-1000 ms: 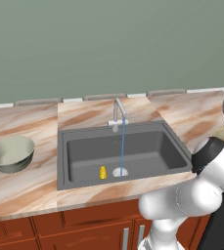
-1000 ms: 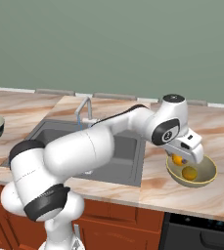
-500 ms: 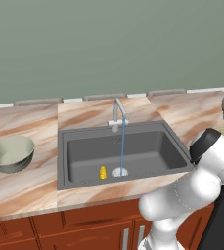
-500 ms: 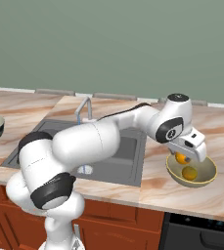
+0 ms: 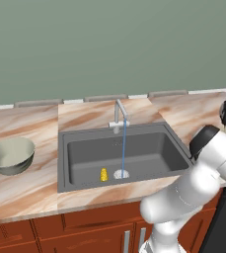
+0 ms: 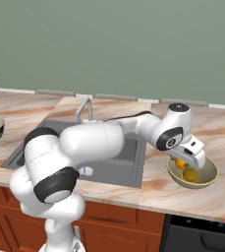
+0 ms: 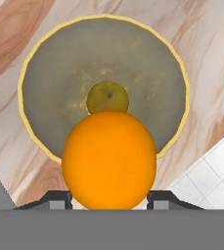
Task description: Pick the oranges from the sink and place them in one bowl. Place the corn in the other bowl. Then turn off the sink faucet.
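Gripper (image 7: 108,197) pinches an orange (image 7: 109,158) between its fingertips, directly above the olive bowl (image 7: 50,93) on the tabletop (image 7: 15,34). Below it, a second orange (image 7: 107,96) (dimmer, in shade) sits at the bowl's centre.

Orange (image 7: 109,160) held over olive bowl (image 7: 50,83), second orange (image 7: 107,97) inside

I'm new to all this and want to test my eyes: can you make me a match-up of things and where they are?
Things:
1. corn
2. orange in the tool
3. second orange
4. pale grey-green bowl

Places:
A. lying in the olive bowl
B. on the counter left of the sink
C. held above the olive bowl
D. on the sink floor near the drain

Pairs: 1-D, 2-C, 3-A, 4-B
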